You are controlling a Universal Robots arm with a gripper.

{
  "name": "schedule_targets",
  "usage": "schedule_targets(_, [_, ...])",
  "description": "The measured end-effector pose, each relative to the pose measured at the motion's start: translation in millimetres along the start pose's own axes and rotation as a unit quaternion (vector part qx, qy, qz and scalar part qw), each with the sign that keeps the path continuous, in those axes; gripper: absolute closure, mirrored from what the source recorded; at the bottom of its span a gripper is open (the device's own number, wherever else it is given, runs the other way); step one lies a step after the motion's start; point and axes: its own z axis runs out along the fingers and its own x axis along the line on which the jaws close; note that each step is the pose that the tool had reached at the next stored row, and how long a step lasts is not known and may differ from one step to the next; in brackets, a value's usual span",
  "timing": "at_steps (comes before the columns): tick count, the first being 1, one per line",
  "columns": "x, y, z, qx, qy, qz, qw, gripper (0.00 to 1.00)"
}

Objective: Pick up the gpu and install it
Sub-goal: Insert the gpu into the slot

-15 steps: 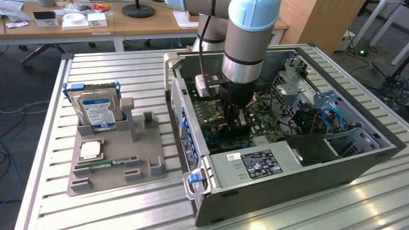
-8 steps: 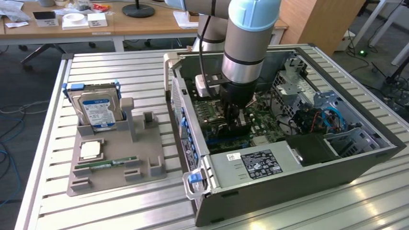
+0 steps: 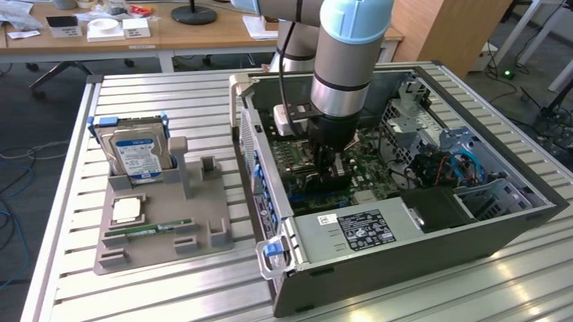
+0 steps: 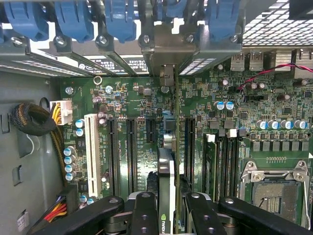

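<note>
Bright light shines off the table (image 3: 161, 295) beside the computer case (image 3: 403, 261); inside it, I see the gpu (image 4: 166, 183) blurry.

A silver-grey tubular arm (image 3: 343, 74) with a pale blue joint cap (image 3: 356, 20) is being seen. A black cable (image 3: 280, 74) is being run alongside to a white box (image 3: 284, 121). The tool (image 4: 166, 215) is being shown as black links (image 4: 88, 218) studded with silver screws (image 4: 229, 200).

Robotics lab: arm (image 3: 345, 60), slatted metal bench (image 3: 170, 100), desks (image 3: 192, 37) behind.
</note>
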Motion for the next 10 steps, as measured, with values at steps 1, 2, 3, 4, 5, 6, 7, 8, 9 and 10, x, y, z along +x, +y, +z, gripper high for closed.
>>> schedule_targets(1, [0.0, 0.0, 0.0, 0.0000, 0.0000, 0.000, 1.0000, 0.73])
schedule_targets(2, [-0.1, 0.5, 0.3, -0.0003, -0.0004, 0.000, 1.0000, 0.73])
schedule_targets(3, [-0.1, 0.4, 0.3, 0.0001, -0.0002, 0.000, 1.0000, 0.73])
schedule_targets(4, [-0.1, 0.3, 0.2, 0.0001, -0.0002, 0.000, 1.0000, 0.67])
schedule_targets(5, [0.0, 0.0, 0.1, 0.0000, -0.0001, 0.000, 1.0000, 0.61])
schedule_targets(6, [0.0, 0.0, 0.1, 0.0001, -0.0001, 0.000, 1.0000, 0.61])
schedule_targets(7, [0.0, 0.0, 0.1, 0.0000, -0.0001, 0.000, 1.0000, 0.55])
schedule_targets(8, [0.0, 0.0, 0.0, 0.0000, -0.0001, 0.000, 1.0000, 0.55])
schedule_targets(9, [0.0, 0.0, 0.0, 0.0000, 0.0000, 0.000, 1.0000, 0.48])
schedule_targets(10, [0.0, 0.0, 0.0, 0.0000, 0.0000, 0.000, 1.0000, 0.48])
